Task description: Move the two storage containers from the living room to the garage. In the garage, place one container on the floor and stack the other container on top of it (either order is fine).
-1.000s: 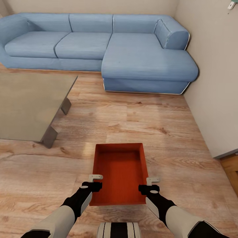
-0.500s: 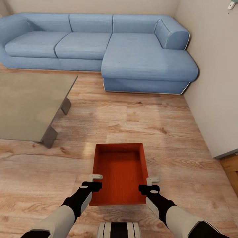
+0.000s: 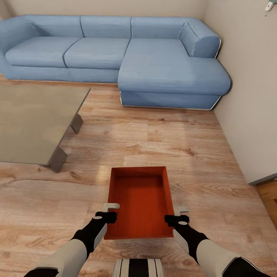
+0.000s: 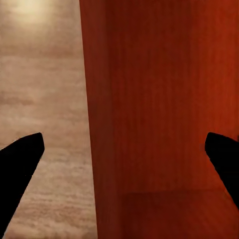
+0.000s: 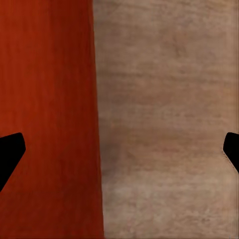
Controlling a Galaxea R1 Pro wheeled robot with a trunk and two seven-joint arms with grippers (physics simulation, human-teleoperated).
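Black fingers of left gripper (image 3: 111, 209) spread wide astride one long wall of orange box (image 3: 139, 200); right gripper (image 3: 180, 214) likewise parted over opposite wall. Sits on wood floor (image 3: 184, 154) of living room, long axis pointing away toward blue sofa (image 3: 115, 57). Near wall partly masked by arms; grey table (image 3: 34, 123) cut off at edge.

place: home living room | far: blue corner sofa (image 3: 115, 57) against beige walls (image 3: 250, 96) | left: low grey coffee table (image 3: 34, 123) | underfoot: light wood-plank floor (image 3: 161, 146)
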